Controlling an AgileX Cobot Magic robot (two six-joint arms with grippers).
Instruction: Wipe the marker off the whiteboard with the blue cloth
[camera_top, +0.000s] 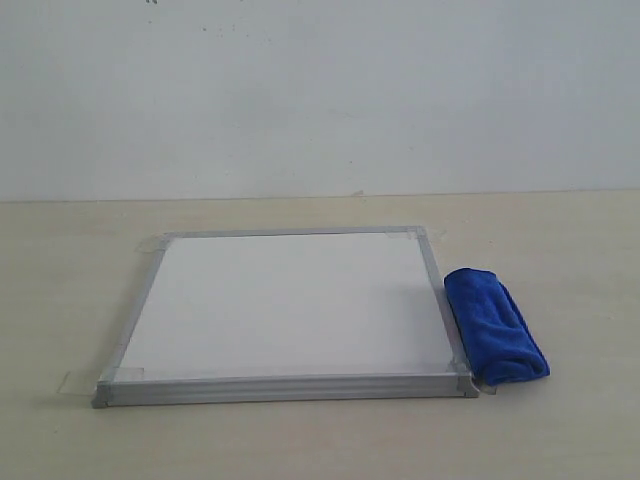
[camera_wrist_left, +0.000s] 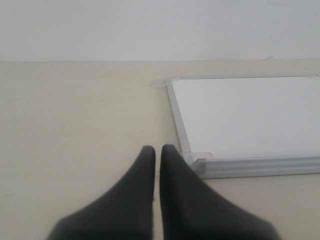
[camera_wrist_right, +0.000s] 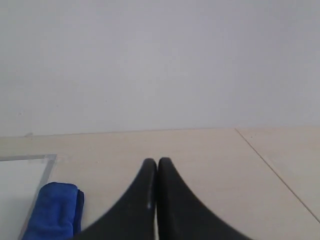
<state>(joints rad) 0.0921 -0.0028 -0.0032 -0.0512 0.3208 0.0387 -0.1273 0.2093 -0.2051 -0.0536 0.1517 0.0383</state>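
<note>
Exterior view shows the rectangular white whiteboard with the thin silver metal frame (camera_top: 290, 305) lying flat on the pale beige table (camera_top: 560, 430), with clear tape tabs (camera_top: 78, 383) at its corners. No marker lines show on it in any view; the white face looks clean. The thick royal-blue folded cloth (camera_top: 495, 325) lies on the table at about 3 to 4 o'clock from the board, touching or just beside its frame. Nothing holds the cloth. So I think the wiping is done, or no marks can be seen from here, and little seems left to do. The black left gripper (camera_wrist_left: 158, 152) has its fingers pressed almost together and holds nothing; it is held up well back from the board. The black right gripper (camera_wrist_right: 157, 165) is pinched together too, holding nothing, well away from the cloth. No brand, label or writing can be read anywhere.
</note>
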